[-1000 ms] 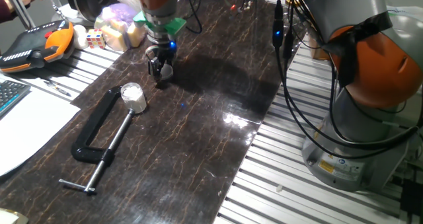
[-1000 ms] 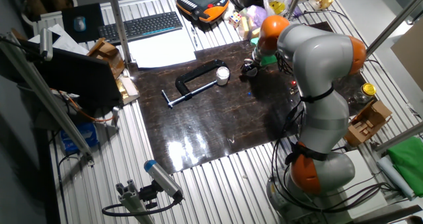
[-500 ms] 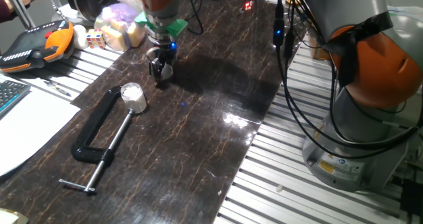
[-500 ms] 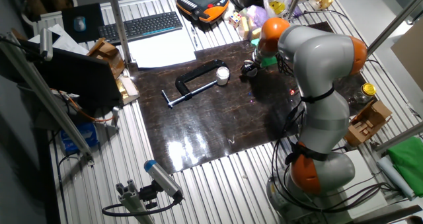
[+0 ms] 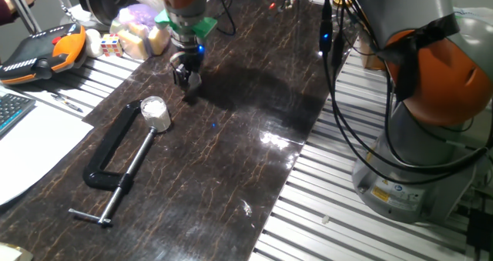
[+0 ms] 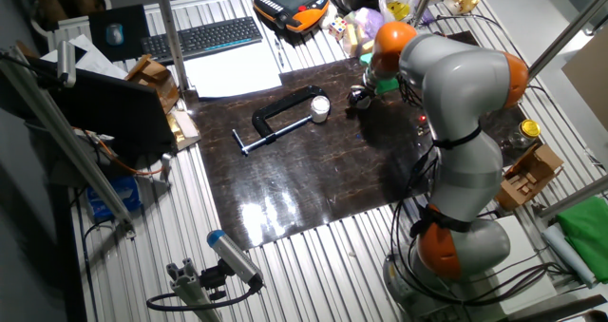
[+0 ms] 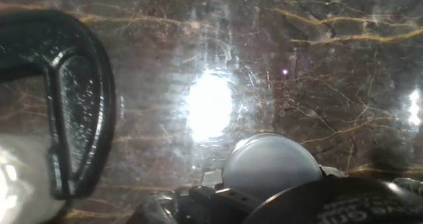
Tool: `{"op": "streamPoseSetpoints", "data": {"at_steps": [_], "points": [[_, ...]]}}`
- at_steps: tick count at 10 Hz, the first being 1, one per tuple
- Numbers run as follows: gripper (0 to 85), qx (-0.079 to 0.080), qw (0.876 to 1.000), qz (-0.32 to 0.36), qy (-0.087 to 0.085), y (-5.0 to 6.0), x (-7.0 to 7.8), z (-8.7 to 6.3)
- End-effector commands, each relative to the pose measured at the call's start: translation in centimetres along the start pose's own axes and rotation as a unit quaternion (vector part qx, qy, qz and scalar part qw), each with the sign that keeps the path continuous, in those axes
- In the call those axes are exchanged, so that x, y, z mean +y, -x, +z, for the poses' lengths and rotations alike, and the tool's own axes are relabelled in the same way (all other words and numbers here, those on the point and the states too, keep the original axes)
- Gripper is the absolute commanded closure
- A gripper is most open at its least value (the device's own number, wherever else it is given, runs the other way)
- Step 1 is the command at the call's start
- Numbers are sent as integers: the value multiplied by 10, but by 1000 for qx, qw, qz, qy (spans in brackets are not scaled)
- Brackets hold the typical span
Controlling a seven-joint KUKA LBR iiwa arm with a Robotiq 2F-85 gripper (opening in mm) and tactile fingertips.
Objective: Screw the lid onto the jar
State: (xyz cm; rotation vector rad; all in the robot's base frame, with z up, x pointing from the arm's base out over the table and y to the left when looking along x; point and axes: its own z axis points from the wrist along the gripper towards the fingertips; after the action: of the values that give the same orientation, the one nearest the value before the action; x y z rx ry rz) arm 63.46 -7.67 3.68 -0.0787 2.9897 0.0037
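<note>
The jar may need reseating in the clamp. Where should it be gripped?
Grip the jar by its round side wall, from straight above. It stands upright in the C-clamp mouth, so I'd set fingers across the two sides the clamp leaves free. The end effector holds the lid.

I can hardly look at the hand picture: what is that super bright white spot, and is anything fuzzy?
Hand view: the spot is lamp glare on the shiny dark marbled tabletop; the black metal C-clamp and the round whitish-grey plastic lid look soft and blurred. One fixed view: smaller glare patch mid-table, everything sharper.
</note>
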Motion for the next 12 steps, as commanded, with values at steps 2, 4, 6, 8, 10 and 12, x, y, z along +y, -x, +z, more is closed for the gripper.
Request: {"op": "streamPoseSetpoints", "data": {"at_steps": [2, 4, 6, 8, 10, 12], "points": [[167, -2, 1000, 8, -2, 2, 9, -22], [163, -3, 1000, 13, -10, 4, 21, -45], [167, 0, 1000, 19, -15, 9, 36, -62], [160, 0, 999, 30, -20, 12, 51, -73], [163, 1, 999, 39, -24, 14, 72, -85], [177, 5, 999, 42, -26, 14, 86, -92]]}}
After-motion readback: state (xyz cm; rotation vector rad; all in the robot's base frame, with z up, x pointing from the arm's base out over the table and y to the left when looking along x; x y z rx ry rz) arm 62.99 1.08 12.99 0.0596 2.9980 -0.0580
